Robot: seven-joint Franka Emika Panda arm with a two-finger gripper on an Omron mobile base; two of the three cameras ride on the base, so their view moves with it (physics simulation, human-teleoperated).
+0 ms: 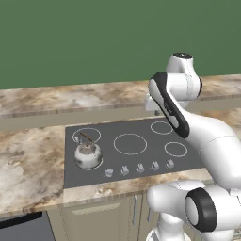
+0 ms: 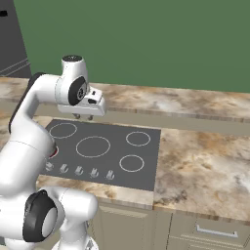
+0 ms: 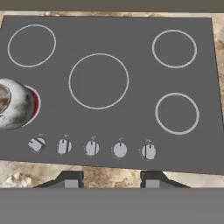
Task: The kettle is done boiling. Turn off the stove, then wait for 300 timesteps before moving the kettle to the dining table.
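The silvery kettle [image 1: 87, 154] with its thin dark handle stands on the front-left burner of the dark grey stove [image 1: 141, 162]. In the hand view the kettle [image 3: 13, 104] sits at the left edge, with a red glow around its base. A row of silver knobs [image 3: 92, 148] lines the stove's [image 3: 131, 74] near edge. My gripper [image 2: 83, 117] hovers above the middle of the cooktop and points down. In the hand view my gripper [image 3: 110, 180] is open, with nothing between its fingers. The raised marble dining table [image 2: 171, 100] runs behind the stove.
Lower marble counter [image 2: 210, 161] spreads to the right of the stove, and more [image 1: 28, 169] lies to its left. Cabinet fronts with handles [image 2: 215, 232] sit below the counter edge. A green wall rises behind.
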